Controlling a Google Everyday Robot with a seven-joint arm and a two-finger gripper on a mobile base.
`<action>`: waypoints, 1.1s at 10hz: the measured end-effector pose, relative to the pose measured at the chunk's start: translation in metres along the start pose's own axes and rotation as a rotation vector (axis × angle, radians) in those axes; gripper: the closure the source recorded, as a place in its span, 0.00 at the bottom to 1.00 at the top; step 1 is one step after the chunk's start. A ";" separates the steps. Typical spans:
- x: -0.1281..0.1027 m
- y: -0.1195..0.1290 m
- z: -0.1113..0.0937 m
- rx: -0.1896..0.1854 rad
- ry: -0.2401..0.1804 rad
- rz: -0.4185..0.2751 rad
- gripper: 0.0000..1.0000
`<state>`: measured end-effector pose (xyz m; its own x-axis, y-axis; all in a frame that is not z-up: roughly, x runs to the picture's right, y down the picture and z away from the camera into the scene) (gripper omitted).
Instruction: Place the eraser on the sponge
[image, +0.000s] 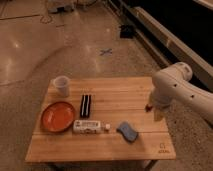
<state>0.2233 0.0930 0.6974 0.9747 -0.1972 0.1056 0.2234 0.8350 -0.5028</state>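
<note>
— Where is the claw seen?

— The claw (151, 105) is found well above the bench (125, 92), behind the sponge (127, 131) and to its right, close to the bench's right edge. It is largely covered by the white arm (175, 90), but it is spread open. A small red spot (148, 107) is seen at it; what it is cannot be made out.

— And the eraser?

— The eraser (85, 105) is laid flat on the wood, behind the sponge and to its left, well apart from both sponge and claw. Its length is turned away from the front edge.

— What is set near the sponge?

— A white bottle (90, 125) is laid lengthwise just left of the sponge, its capped end near it but apart. Farther left an orange plate (57, 116) is set by the left edge, with a cup (61, 85) behind it.

— How are edges and room judged?

— The sponge is placed slightly askew, near the front edge. Bare wood is seen behind it and to its right, as far as the claw and the back edge.
</note>
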 end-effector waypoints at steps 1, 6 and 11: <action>-0.009 -0.009 0.001 0.019 -0.008 -0.028 0.20; -0.118 -0.086 0.023 0.098 -0.095 -0.361 0.20; -0.203 -0.164 0.100 0.073 -0.135 -0.638 0.20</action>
<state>-0.0097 0.0480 0.8444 0.6420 -0.6030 0.4735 0.7539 0.6089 -0.2467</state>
